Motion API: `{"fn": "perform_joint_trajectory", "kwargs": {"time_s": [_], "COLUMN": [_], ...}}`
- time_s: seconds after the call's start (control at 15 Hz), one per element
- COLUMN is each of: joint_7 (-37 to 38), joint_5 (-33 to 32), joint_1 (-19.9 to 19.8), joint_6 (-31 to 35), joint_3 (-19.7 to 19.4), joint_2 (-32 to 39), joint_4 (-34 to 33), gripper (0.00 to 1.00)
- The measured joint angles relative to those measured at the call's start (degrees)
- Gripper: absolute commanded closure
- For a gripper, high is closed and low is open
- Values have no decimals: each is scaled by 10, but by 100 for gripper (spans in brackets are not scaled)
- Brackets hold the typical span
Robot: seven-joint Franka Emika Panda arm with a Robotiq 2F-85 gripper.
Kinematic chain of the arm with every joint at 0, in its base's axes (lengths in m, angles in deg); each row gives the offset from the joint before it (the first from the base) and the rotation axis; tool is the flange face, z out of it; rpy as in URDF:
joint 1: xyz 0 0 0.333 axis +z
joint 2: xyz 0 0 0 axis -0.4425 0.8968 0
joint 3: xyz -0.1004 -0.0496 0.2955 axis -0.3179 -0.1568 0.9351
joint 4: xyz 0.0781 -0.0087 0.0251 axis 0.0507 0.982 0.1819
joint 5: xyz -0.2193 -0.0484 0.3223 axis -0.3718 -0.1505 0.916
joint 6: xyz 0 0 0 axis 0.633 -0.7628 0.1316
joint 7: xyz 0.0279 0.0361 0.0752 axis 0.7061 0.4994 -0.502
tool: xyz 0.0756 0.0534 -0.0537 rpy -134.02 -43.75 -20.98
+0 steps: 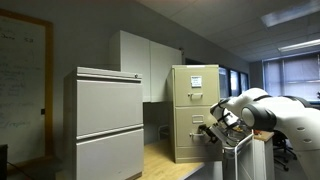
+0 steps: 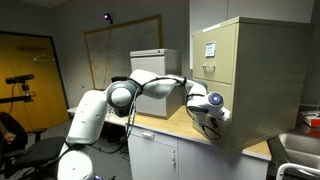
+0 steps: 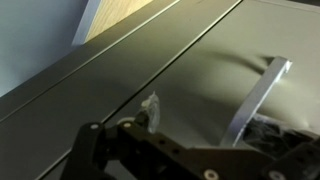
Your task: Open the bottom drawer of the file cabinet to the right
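I am holding the gripper [image 1: 212, 131] close to the front of the file cabinet [image 1: 195, 100], which is standing right of a grey cabinet [image 1: 108, 120]. The bottom drawer [image 1: 186, 145] is sitting lowest in the file cabinet. In the wrist view a silver handle [image 3: 255, 100] is showing just beyond the gripper. It is released, not clenched.

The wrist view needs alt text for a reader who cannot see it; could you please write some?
The dark gripper fills the bottom edge, close to a tan metal drawer front whose silver handle slants at the right. Seams between drawers run diagonally, with a strip of light wood at top left.
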Motion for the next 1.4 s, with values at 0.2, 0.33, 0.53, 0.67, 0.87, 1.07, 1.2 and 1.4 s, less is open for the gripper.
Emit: {"fn": "perform_joint_trajectory", "kwargs": {"time_s": [0.2,0.33,0.53,0.67,0.87,1.07,1.2,1.4], "joint_7": [17,40,79,91,83,79,78,70], "joint_5": [-44,-97,-185,-230,-264,-267,-266,-263], "joint_1": [0,2,11,18,21,16,11,3], "joint_6": [-15,-19,-15,5,65,110,131,151], "joint_3": [4,4,5,9,29,47,58,72], "joint_2": [10,9,3,-6,-25,-38,-44,-61], "joint_4": [-16,-28,-41,-36,-6,21,35,62], "gripper": [61,73,93,100,100,100,100,100]}}
